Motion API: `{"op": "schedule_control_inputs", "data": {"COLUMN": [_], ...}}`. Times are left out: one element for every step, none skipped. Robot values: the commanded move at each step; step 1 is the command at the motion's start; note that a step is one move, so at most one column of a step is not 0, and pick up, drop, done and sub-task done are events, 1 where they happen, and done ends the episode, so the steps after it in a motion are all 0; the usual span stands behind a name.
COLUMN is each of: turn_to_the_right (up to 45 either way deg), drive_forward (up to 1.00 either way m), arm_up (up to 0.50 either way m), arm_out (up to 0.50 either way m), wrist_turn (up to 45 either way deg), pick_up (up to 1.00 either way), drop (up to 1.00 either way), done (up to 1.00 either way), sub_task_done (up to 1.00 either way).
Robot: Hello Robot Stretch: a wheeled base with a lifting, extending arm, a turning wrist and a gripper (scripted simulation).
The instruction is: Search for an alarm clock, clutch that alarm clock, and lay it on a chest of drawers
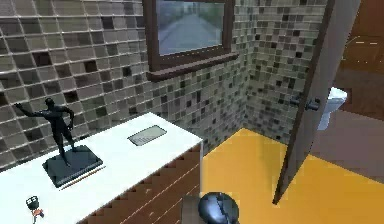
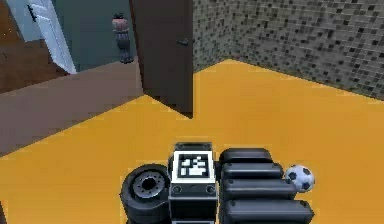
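Note:
A white-topped wooden cabinet with drawers (image 1: 150, 160) stands along the tiled wall at the forward view's left. Near the top's front corner lies a small red and dark thing (image 1: 35, 208), too small to name. In the arm side view the arm (image 2: 250, 190) lies drawn in at the bottom edge, with a white marked square (image 2: 193, 165) on it. Left of the square sits the dark round body of my gripper (image 2: 148, 190). Its far end cannot be made out, so I cannot tell whether it holds anything.
A black statue of a figure (image 1: 65, 135) and a flat grey tray (image 1: 148, 136) rest on the cabinet. A dark door (image 1: 310, 100) stands ajar, a white toilet (image 1: 335, 100) behind it. A small ball (image 2: 298, 178) lies on the orange floor (image 2: 280, 110) by the arm.

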Motion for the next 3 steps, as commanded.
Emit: {"op": "schedule_control_inputs", "data": {"turn_to_the_right": [18.0, 0.0, -27.0], "drive_forward": [0.00, 0.95, 0.00], "arm_up": [0.00, 0.00, 0.00], "arm_out": [0.00, 0.00, 0.00], "wrist_turn": [0.0, 0.0, 0.0], "pick_up": [0.00, 0.00, 0.00], "drop": [0.00, 0.00, 0.00], "done": [0.00, 0.00, 0.00], "sub_task_done": [0.00, 0.00, 0.00]}}
